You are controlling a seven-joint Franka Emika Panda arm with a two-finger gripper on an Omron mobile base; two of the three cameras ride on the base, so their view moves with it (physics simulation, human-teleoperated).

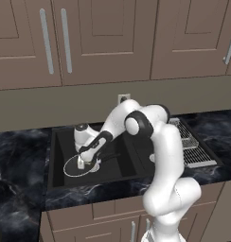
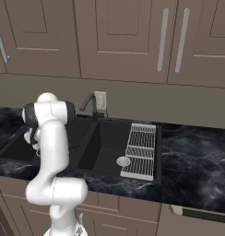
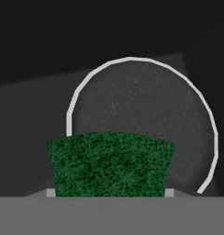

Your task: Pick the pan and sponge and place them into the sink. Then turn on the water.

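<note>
The gripper (image 1: 82, 163) hangs low in the left bowl of the sink (image 1: 58, 156), directly over the pan (image 1: 82, 168). It is clenched on the sponge (image 3: 109, 164), whose green face sits close against the hand camera, between the finger positions. The pan lies flat on the bowl floor under the sponge; its light rim shows as a ring, dark inside.

Handling, as judged: the sponge is light, soft and compressible, so it will spring back on release and drop without harm. Hold it across its short sides. The pan is rigid and heavier; its handle is the natural grip point.

Hard to make out:
- the finger tips themselves, covered by the sponge
- the yellow layer of the sponge
- whether the sponge touches the pan or hangs just above it
- the pan handle, dark against the dark sink

In the right base view the arm hides the left bowl. The faucet (image 2: 89, 103) stands behind the divider, and no stream is visible at its spout. A rack (image 2: 141, 150) lies over the right bowl's right side
</note>
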